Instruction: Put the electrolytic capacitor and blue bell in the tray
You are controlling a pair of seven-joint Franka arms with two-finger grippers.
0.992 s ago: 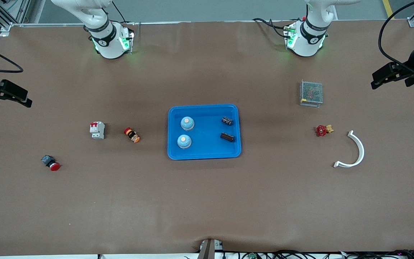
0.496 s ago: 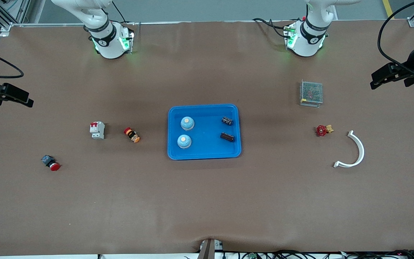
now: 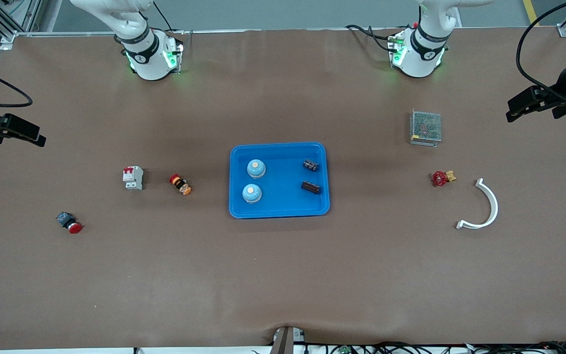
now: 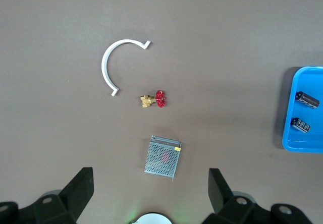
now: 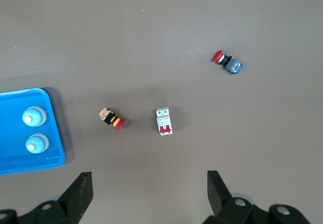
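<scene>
Left gripper [image 3: 521, 109]: at the right edge of the front view, upper part, raised over the left arm's end of the table; fingers [image 4: 78, 191] spread wide apart, nothing between them.
Right gripper [image 3: 22, 135]: at the left edge of the front view, upper part, raised over the right arm's end of the table; fingers [image 5: 81, 191] spread wide apart, nothing held.
Arms: both wait at the table's ends, well apart from the tray.
Tray [image 3: 279, 212]: bright blue, at the centre of the front view, flat on the brown table [image 3: 283, 275].
Blue bells: two inside the tray, along its edge toward the right arm's end; one [image 3: 256, 168] farther from the front camera, the other [image 3: 251, 193] just nearer.
Electrolytic capacitors: two dark cylinders lying in the tray along its edge toward the left arm's end; one [image 3: 311, 164] farther from the camera, one [image 3: 311, 187] nearer.
Circuit breaker [image 3: 133, 177]: white with red, left of centre in the front view.
Orange-and-black switch [image 3: 180, 184]: between the breaker and the tray.
Red push button [image 3: 69, 222]: lower left, nearer the camera than the breaker.
Mesh box [image 3: 425, 127]: metal, upper right.
Red-handled valve [image 3: 442, 177]: right, nearer the camera than the mesh box.
White curved piece [image 3: 484, 206]: right, beside the valve toward the left arm's end.
</scene>
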